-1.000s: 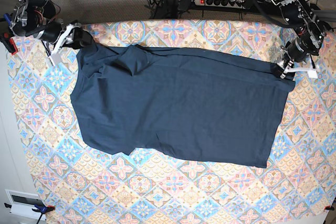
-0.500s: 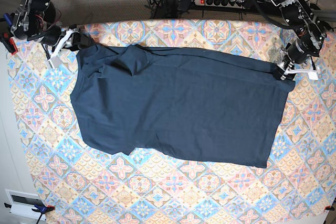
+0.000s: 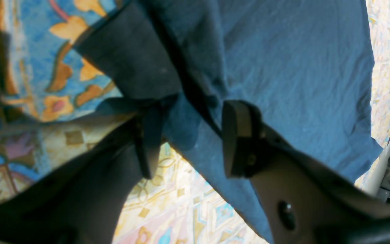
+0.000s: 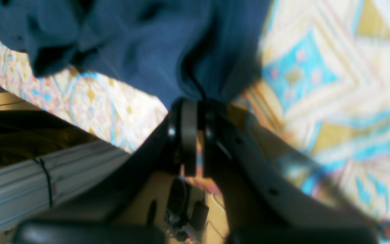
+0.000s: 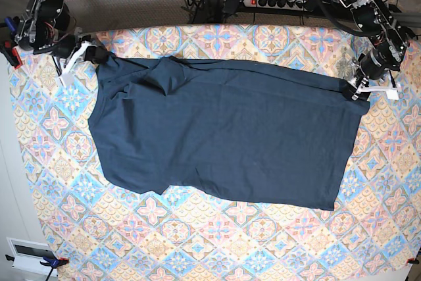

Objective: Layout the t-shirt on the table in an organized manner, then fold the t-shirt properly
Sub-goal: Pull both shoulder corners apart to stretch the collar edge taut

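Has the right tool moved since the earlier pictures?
Yes. The right tool went slightly down and shut on the t-shirt's corner.

Base view evenly bright and sharp; right wrist view blurred, both wrist views partly shadowed.

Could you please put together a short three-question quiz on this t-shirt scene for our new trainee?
1. True or false: the right end effector has shut on the t-shirt.
2. In the left wrist view, cloth lies between the left end effector's fingers. Are its jaws: A) apart, B) pressed together?
3. What pattern covers the table?

Key
1. True: its jaws pinch a bunched bit of fabric.
2. A: they stand apart, with a shirt corner lying in the gap.
3. Pastel blue, pink and cream diamond floral tiles.
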`<state>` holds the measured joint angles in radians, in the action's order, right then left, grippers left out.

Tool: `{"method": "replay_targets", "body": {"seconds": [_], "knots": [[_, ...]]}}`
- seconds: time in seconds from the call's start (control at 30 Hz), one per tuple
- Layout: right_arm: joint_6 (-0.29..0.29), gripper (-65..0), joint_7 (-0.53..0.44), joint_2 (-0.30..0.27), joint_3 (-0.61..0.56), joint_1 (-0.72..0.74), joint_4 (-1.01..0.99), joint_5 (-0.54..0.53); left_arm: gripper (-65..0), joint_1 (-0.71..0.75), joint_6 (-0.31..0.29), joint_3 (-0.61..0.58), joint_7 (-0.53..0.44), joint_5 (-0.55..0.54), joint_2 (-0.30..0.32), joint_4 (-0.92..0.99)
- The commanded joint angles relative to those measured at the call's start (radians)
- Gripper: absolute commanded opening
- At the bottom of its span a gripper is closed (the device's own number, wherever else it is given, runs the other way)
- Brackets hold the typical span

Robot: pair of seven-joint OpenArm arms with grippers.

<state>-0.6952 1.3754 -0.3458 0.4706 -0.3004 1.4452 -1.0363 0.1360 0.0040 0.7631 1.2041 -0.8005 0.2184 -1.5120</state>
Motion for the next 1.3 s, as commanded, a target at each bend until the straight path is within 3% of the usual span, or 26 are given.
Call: {"method": "replay_targets", "body": {"seconds": [0.0, 0.2, 0.37, 1.27], "knots": [[-0.003, -63.9, -0.014, -0.022, 0.027, 0.008, 0.013, -0.017, -36.1, -0.005, -0.003, 0.006, -0.01, -0.012, 0.02, -0.015], [-0.003, -63.9, -0.014, -0.023, 0.13, 0.007, 0.012, -0.017, -36.1, 0.012, -0.003, 0.008, -0.01, -0.013, 0.051, -0.015], [-0.003, -63.9, -0.006, -0.026, 0.182, 0.007, 0.012, 0.044, -36.1, 0.02, -0.003, 0.008, -0.01, -0.012, 0.068, -0.015], [-0.003, -63.5, -0.004, -0.026, 0.181, 0.007, 0.019, 0.047, -36.7, 0.052, -0.002, 0.002, -0.002, -0.007, 0.02, -0.012]]}}
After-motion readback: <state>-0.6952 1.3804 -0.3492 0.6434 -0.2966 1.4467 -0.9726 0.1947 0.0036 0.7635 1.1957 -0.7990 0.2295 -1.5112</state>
